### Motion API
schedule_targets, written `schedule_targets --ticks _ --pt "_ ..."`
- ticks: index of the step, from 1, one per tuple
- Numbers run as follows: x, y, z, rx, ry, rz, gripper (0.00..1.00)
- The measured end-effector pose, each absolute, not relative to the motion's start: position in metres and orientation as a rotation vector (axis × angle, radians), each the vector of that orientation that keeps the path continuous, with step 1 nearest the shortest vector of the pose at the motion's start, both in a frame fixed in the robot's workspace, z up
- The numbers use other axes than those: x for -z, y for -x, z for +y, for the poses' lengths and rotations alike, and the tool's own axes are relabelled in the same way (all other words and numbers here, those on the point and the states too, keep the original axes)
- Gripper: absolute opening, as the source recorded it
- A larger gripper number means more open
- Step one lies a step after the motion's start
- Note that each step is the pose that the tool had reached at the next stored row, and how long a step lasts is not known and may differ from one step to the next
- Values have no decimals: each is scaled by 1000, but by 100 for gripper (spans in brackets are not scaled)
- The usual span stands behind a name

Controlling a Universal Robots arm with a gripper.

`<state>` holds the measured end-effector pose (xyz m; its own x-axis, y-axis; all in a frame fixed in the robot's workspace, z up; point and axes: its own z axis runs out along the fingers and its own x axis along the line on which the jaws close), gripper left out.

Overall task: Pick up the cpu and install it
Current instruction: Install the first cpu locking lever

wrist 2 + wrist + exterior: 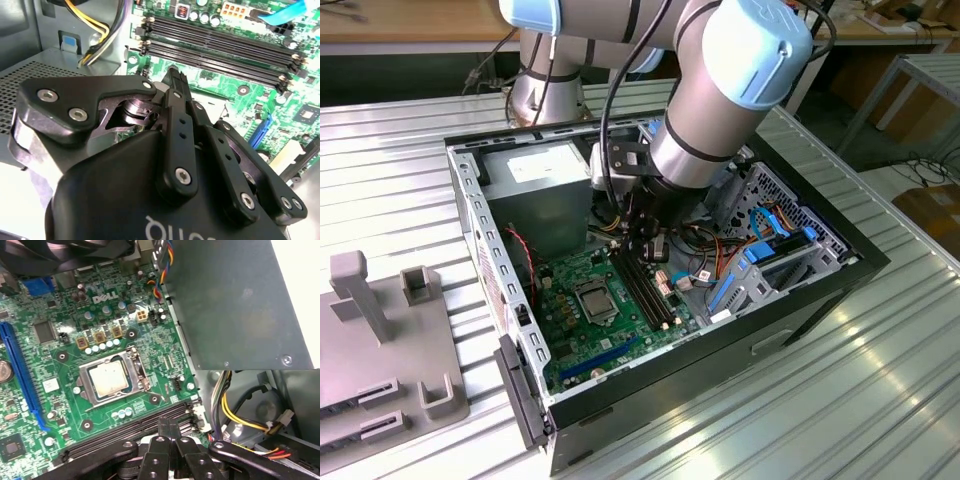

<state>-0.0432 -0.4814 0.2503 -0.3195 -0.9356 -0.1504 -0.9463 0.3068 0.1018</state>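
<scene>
Hovering inside the open black computer case [820,290], my black two-finger gripper [169,426] hangs over the black memory slots [135,432] with its fingertips pressed together and nothing between them. Just beyond the slots, toward the middle of the green motherboard [60,375], the small flat square cpu with its silver metal top [108,379] already lies inside the square metal socket frame [135,371]; I cannot tell whether the frame is latched down. Farther off, the grey metal power supply box [235,305] fills the case's corner, with yellow and black cables [240,415] looping beneath it.

I judge the risk to be the crowding: my fingers sit close over the slots and near those cables, so a careless sideways move could snag a wire or scrape the board.

The first wrist view shows the chip in its socket; in the second wrist view my own linkage hides that area. In the exterior view the arm [720,110] reaches down into the case on the ribbed metal table [880,400].
</scene>
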Motion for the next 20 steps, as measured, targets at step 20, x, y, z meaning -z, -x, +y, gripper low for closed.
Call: schedule_targets --ticks 20 --pt "-249 57 -466 -264 1794 2488 11"
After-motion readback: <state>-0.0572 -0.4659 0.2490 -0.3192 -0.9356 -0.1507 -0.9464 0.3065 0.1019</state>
